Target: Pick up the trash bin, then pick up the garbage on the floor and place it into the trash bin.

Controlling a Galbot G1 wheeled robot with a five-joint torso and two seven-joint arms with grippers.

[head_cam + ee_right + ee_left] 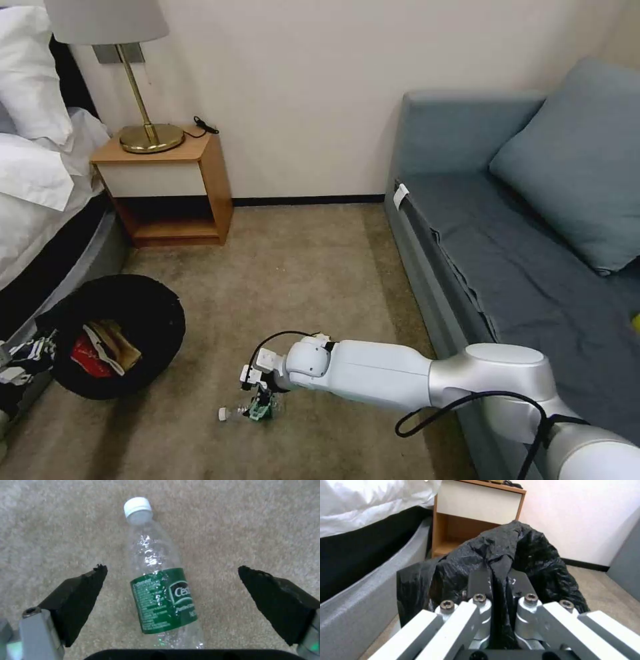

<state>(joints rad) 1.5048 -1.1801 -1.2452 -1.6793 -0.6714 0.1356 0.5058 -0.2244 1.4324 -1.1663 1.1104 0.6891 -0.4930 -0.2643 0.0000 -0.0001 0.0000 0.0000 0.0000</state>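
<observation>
Right gripper (172,573), jaws spread wide, straddles the clear bottle (160,590) on carpet; left gripper (498,582), at eight o'clock, pinches the trash bin (533,555) liner.

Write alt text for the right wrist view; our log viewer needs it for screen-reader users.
The open right gripper hangs over a clear bottle lying on beige carpet, one black finger pad on each side of its green label, not touching it. The bottle's white cap points away from the camera.
</observation>
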